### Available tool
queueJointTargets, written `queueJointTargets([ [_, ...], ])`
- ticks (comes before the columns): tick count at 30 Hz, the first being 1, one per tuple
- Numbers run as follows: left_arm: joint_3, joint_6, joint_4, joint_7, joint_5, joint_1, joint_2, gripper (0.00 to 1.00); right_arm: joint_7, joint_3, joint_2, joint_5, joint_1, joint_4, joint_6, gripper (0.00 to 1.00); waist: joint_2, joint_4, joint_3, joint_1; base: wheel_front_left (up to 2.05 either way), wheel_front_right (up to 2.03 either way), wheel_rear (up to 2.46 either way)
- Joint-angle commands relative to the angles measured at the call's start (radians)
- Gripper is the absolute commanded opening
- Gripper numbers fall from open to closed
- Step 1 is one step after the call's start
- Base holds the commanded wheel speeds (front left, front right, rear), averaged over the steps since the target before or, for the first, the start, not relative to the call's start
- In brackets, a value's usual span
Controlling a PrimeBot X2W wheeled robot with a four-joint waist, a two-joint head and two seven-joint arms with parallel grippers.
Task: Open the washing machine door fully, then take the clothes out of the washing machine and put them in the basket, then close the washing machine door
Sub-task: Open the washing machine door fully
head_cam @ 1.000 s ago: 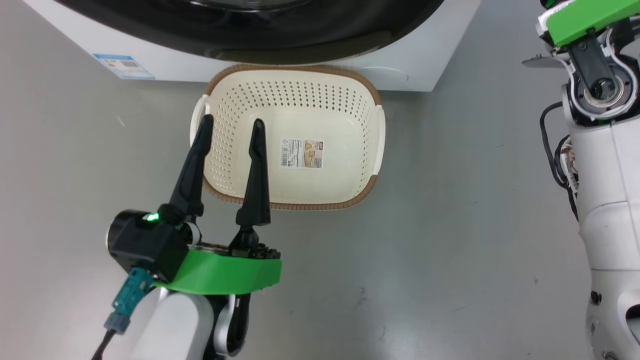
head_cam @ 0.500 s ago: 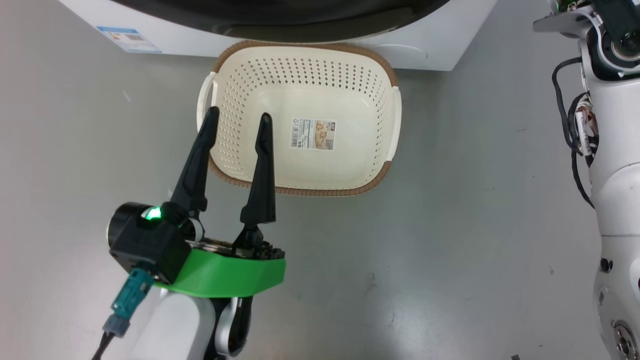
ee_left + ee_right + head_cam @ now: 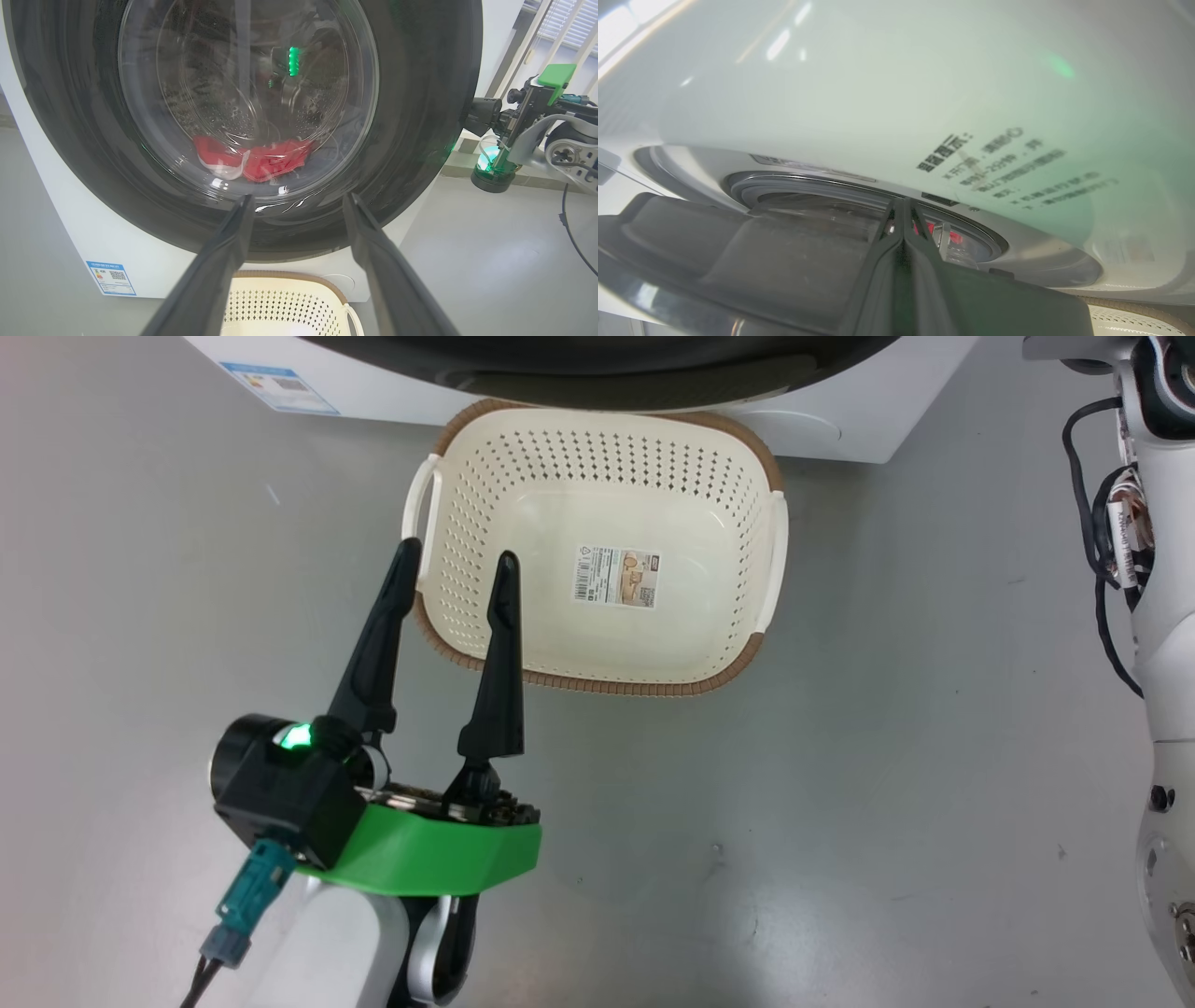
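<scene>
Currently the left gripper point(image 3: 457, 560) hangs in front of the washing machine point(image 3: 840, 425), its two dark fingers spread wide apart. In the head view their tips overlap the left side of the basket point(image 3: 653, 689). The basket sits on the grey floor point(image 3: 887, 784), its far rim just beside the foot of the machine, with a label sticker point(image 3: 616, 577) on its bottom. In the left wrist view the washing machine door point(image 3: 420, 116) faces the camera. The clothes point(image 3: 254, 161), red with some white trim, lie low in the drum behind the glass. A blue sticker point(image 3: 112, 277) marks the machine's lower left front. The right gripper point(image 3: 903, 207) has its fingers pressed together, tips pointing at the seam between the door's dark rim and the white front. Whether they touch it I cannot tell.
</scene>
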Motion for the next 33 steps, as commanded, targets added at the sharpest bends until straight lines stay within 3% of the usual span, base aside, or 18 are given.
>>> queueJointTargets([
  [1,0.024,0.003,-0.024,-0.006,-0.003,-0.010,0.020,1.00,0.022,0.025,0.037,0.013,-0.021,-0.021,0.005,0.00,0.0000,0.004,0.000,0.0000,0.00,0.00,0.00],
  [33,0.022,0.024,0.004,0.010,-0.023,0.034,0.049,1.00,0.152,0.039,0.036,0.082,0.136,-0.025,0.005,0.00,0.0000,-0.020,-0.149,0.0000,0.00,0.00,0.00],
])
